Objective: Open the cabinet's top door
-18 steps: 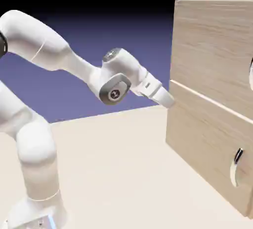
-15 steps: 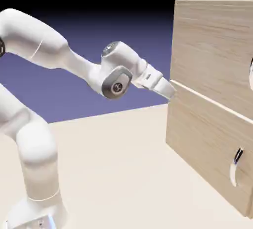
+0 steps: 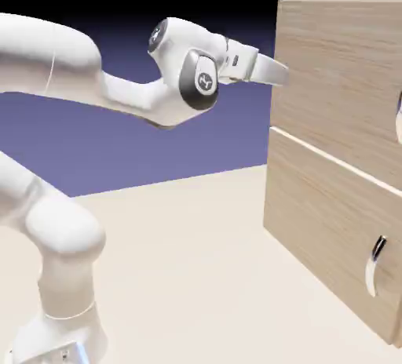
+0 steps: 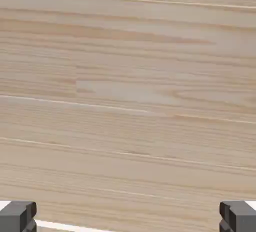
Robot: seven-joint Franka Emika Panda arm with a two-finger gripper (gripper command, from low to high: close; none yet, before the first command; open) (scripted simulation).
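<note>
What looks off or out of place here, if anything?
Nothing is damaged or askew. The cabinet sits square and the top door is closed. The one oddity: the open tool is up by the door's left edge, while the door's handle is far off at the exterior view's right edge.

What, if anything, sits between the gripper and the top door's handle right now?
Nothing visible. In the exterior view the open gripper is at the near edge of the top door, and only bare wood panel runs from there to the handle at the picture's right edge. The hand view shows only wood grain between the fingertips.
</note>
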